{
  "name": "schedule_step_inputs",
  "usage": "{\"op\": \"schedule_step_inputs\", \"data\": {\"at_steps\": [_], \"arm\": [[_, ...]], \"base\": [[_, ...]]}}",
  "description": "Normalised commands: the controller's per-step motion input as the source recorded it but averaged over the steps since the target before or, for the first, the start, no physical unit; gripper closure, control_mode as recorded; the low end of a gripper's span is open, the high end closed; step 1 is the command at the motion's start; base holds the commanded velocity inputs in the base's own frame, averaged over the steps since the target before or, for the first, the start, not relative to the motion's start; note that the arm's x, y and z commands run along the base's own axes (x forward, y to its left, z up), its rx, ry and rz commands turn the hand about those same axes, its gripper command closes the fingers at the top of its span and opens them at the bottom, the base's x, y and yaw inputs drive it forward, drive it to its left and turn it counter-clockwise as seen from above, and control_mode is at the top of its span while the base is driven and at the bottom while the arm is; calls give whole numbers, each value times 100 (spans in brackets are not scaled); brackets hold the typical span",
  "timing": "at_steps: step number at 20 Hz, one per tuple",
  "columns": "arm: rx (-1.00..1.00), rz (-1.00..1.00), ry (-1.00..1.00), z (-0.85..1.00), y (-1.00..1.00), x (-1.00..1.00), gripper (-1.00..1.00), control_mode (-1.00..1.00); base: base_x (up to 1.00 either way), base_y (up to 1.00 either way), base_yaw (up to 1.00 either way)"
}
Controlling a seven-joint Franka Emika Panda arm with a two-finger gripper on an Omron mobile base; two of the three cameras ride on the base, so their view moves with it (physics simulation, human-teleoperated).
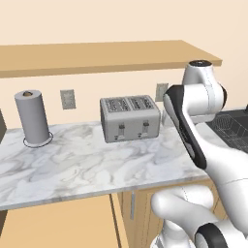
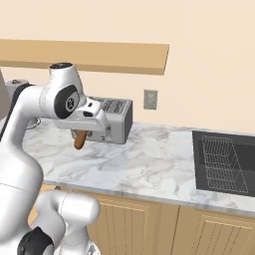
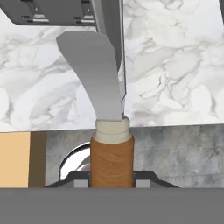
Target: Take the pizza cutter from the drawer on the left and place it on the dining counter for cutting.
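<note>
- Pizza cutter (image 3: 109,131) is clamped by its brown wooden handle between the two fingertips of the gripper (image 3: 112,183); the metal neck and blade run away from the hand, out over the marble below.
- From the right base view, the handle (image 2: 79,140) hangs beneath the gripper (image 2: 82,130), lifted clear of the wall counter (image 2: 149,159), with the toaster (image 2: 117,119) just beyond the hand.
- Under the hand, the counter's front edge crosses the hand view; a tan wooden patch, likely the open drawer (image 3: 15,159), lies off to one side below it.
- My reading: the cutter is out of the drawer and the carry to the dining counter is the step in hand; that island isn't in sight here.
- To do it well: keep the grip firm and unchanged, since the handle is round and could twist between the pads.
- Hold the cutter high while swinging away, so the blade passes clear of the toaster and the counter edge.
- Lower only once marble of the island lies directly beneath the hand, then release with the cutter resting flat.
</note>
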Motion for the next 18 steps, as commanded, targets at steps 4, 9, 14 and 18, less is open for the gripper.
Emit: {"op": "schedule_step_inputs", "data": {"at_steps": [4, 9, 14, 18], "arm": [[10, 0, 0, -54, 0, 3, 100, -100], [4, 0, 0, -22, 0, 5, 100, -100], [0, 0, 0, 0, 0, 0, 100, -100], [0, 0, 0, 0, 0, 0, 100, -100]], "base": [[0, 0, 0], [0, 0, 0], [0, 0, 0], [0, 0, 0]]}}
